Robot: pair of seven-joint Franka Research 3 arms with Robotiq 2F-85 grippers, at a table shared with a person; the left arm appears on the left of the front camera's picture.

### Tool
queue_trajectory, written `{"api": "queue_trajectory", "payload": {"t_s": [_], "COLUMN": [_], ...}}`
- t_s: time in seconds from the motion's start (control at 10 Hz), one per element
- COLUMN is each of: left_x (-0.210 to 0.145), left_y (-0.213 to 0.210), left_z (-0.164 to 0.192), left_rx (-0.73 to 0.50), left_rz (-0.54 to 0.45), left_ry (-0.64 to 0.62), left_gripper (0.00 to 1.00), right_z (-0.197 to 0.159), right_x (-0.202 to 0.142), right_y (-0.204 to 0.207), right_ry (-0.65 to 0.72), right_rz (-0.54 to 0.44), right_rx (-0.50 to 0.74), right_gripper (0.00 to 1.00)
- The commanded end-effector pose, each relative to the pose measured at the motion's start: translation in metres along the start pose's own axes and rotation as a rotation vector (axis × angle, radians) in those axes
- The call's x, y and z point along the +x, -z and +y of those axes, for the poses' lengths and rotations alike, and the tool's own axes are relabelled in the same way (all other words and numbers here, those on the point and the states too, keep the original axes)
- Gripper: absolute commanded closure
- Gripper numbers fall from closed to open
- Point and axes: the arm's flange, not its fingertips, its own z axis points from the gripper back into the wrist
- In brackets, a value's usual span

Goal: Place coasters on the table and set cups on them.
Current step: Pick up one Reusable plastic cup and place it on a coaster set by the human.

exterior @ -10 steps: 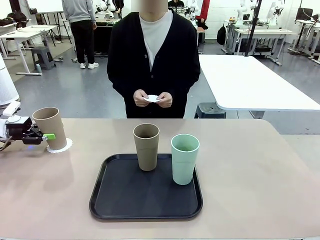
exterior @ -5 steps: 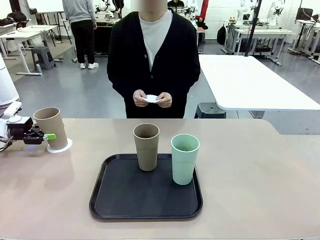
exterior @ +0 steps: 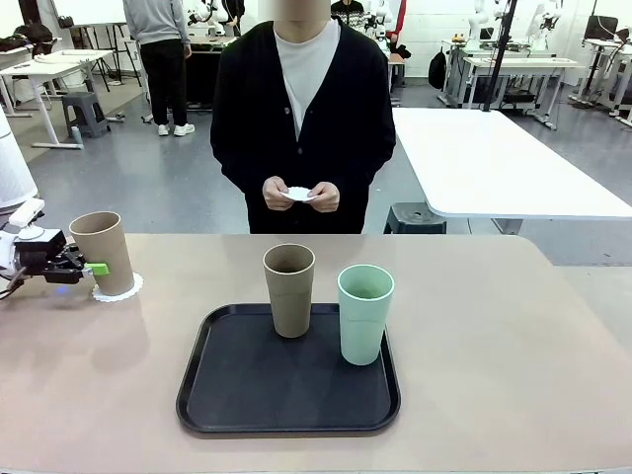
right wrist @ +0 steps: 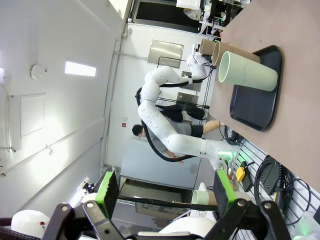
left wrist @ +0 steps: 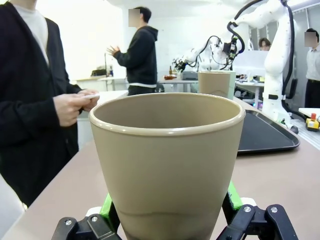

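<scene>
The left claw (left wrist: 169, 202) is clamped on a tan cup (exterior: 103, 251), a green pad pressed to each side of its lower wall. The cup is a tall, tapered, handleless matte tumbler, its base on a white scalloped coaster (exterior: 131, 287) at the left end of the beige counter (exterior: 494, 336). The right claw (right wrist: 166, 192) hangs wide, nothing between its pads. A black tray (exterior: 247, 395) at mid-counter holds a second tan cup (exterior: 289, 291) and, just beside it, a mint-green cup (exterior: 364, 314), both upright. Across the counter, the person's hands (exterior: 281, 195) hold a thin white disc (exterior: 299, 195).
</scene>
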Motion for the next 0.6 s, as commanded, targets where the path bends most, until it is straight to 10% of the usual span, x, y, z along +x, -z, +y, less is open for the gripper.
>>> {"api": "queue_trajectory", "payload": {"t_s": [0.0, 0.5], "left_x": [0.0017, -0.001], "left_y": [-0.003, -0.005], "left_z": [0.0056, 0.0069], "left_rx": [-0.019, -0.036], "left_rz": [0.005, 0.033], "left_ry": [-0.03, -0.05], "left_gripper": [0.0, 0.0], "right_z": [0.0004, 0.0004], "right_x": [-0.0004, -0.0004], "right_y": [-0.0009, -0.0009], "right_ry": [-0.006, -0.006], "right_rz": [-0.003, -0.003], "right_rx": [0.006, 0.006], "right_gripper": [0.0, 0.0]}}
